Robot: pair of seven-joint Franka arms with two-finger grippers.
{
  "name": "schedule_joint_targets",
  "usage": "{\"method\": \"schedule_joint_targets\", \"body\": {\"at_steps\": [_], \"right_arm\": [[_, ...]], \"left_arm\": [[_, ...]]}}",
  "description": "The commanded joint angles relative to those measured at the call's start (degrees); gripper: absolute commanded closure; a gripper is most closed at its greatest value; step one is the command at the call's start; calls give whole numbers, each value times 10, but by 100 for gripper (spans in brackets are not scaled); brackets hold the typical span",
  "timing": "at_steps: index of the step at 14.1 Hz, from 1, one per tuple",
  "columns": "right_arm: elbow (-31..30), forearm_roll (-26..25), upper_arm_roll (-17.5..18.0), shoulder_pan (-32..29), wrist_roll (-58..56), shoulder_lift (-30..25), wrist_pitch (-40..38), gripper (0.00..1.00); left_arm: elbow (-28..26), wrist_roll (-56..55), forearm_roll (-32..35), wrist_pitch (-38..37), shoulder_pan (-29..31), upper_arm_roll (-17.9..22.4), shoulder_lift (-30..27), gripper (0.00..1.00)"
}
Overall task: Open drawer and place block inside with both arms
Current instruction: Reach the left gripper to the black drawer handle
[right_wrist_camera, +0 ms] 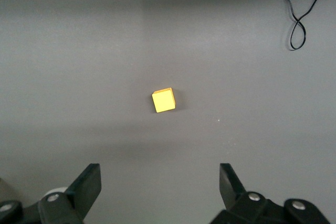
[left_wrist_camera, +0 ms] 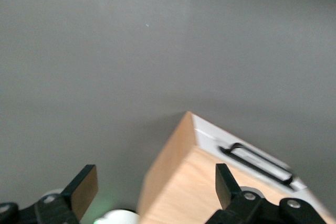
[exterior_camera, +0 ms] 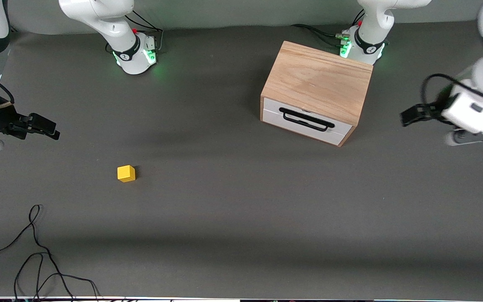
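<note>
The light-wood cabinet (exterior_camera: 319,82) stands near the left arm's base, its white drawer (exterior_camera: 306,121) shut, with a black wire handle (exterior_camera: 306,119). The cabinet also shows in the left wrist view (left_wrist_camera: 210,192), handle (left_wrist_camera: 257,161) included. The yellow block (exterior_camera: 126,173) lies on the grey table toward the right arm's end; it shows in the right wrist view (right_wrist_camera: 163,100). My left gripper (exterior_camera: 409,114) hangs open and empty in the air beside the cabinet at the left arm's end. My right gripper (exterior_camera: 50,126) hangs open and empty at the right arm's end, apart from the block.
A loose black cable (exterior_camera: 36,251) lies on the table near the front camera at the right arm's end; it shows in the right wrist view (right_wrist_camera: 296,19). The arm bases (exterior_camera: 134,54) (exterior_camera: 361,46) glow green along the table's edge farthest from the camera.
</note>
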Motion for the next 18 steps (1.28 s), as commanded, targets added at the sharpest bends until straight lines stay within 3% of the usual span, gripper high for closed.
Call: {"method": "schedule_joint_targets", "body": {"at_steps": [1, 6, 9, 13, 18], "right_arm": [[6, -5, -3, 3, -14, 3, -7, 0], [2, -6, -3, 3, -14, 9, -7, 0], [2, -5, -3, 3, -14, 15, -6, 0], [-7, -5, -3, 3, -14, 25, 1, 0], [-45, -5, -3, 4, -14, 30, 51, 0]], "left_arm": [[8, -184, -13, 7, -73, 2, 14, 0], [112, -484, -14, 11, -165, -14, 114, 0], [109, -566, -13, -5, -172, -44, 122, 0], [99, -696, -13, -68, -173, -47, 136, 0], [78, -816, -9, -32, -172, -47, 175, 0]]}}
